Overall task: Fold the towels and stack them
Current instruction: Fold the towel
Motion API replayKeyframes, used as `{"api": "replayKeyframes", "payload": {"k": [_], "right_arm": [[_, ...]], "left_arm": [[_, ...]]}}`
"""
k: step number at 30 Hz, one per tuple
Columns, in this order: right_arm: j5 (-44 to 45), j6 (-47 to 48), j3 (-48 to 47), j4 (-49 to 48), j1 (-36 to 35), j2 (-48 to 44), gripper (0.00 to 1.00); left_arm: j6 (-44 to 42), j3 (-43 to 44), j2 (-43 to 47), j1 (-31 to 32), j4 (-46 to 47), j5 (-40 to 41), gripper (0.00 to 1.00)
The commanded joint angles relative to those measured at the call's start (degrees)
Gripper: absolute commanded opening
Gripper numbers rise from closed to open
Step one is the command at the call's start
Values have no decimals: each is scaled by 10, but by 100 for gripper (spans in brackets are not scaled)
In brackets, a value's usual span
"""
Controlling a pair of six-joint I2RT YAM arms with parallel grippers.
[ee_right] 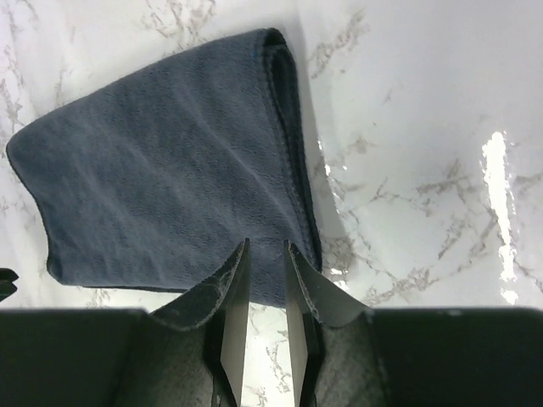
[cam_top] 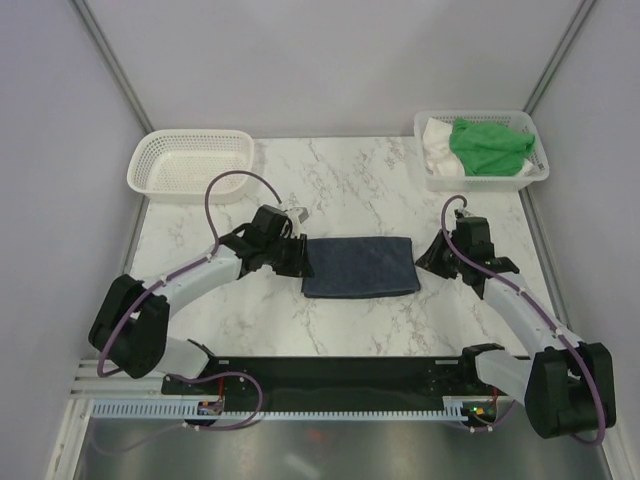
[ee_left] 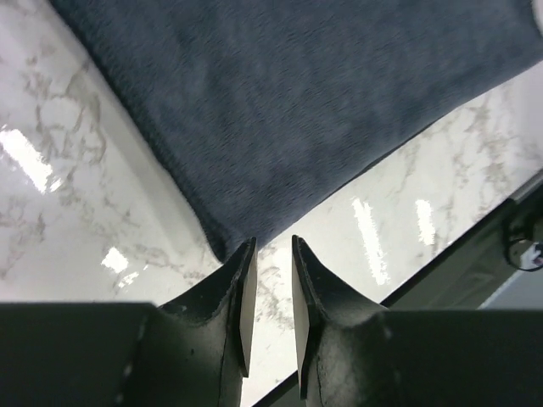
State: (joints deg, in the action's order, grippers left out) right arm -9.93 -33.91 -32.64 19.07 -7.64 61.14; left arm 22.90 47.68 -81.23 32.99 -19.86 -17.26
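A dark navy towel (cam_top: 358,266) lies folded into a flat rectangle in the middle of the marble table (cam_top: 350,190). My left gripper (cam_top: 301,260) is at the towel's left end. In the left wrist view its jaws (ee_left: 273,246) stand slightly apart with nothing between them, right beside a corner of the navy towel (ee_left: 297,110). My right gripper (cam_top: 426,256) is at the towel's right end. It hovers over the near corner of the navy towel (ee_right: 161,186), narrowly open (ee_right: 265,248) and empty. A green towel (cam_top: 490,145) and a white towel (cam_top: 435,140) lie crumpled in the right basket (cam_top: 540,172).
An empty white mesh basket (cam_top: 190,163) stands at the back left corner. Grey walls close in the table on three sides. A black rail (cam_top: 340,370) runs along the near edge between the arm bases.
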Motion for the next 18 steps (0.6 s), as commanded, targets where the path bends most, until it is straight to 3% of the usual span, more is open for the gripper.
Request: {"api": "replayKeyframes", "payload": {"k": [1,8,13,18], "right_arm": [[-38,27,-41,-3,-6,23,30],[-193,4,-3,-75,-10,83,24],[-165,-10,74,-99,-7,83,23],[-142,2,54,-80,-7,70,31]], "left_arm": [[29,14,14,3,55,-50,30],[67,-28,-38,6,130,-97,30],[66,-59,-68,6,92,-29,29],[61,-52,-58,6,46,33,28]]}}
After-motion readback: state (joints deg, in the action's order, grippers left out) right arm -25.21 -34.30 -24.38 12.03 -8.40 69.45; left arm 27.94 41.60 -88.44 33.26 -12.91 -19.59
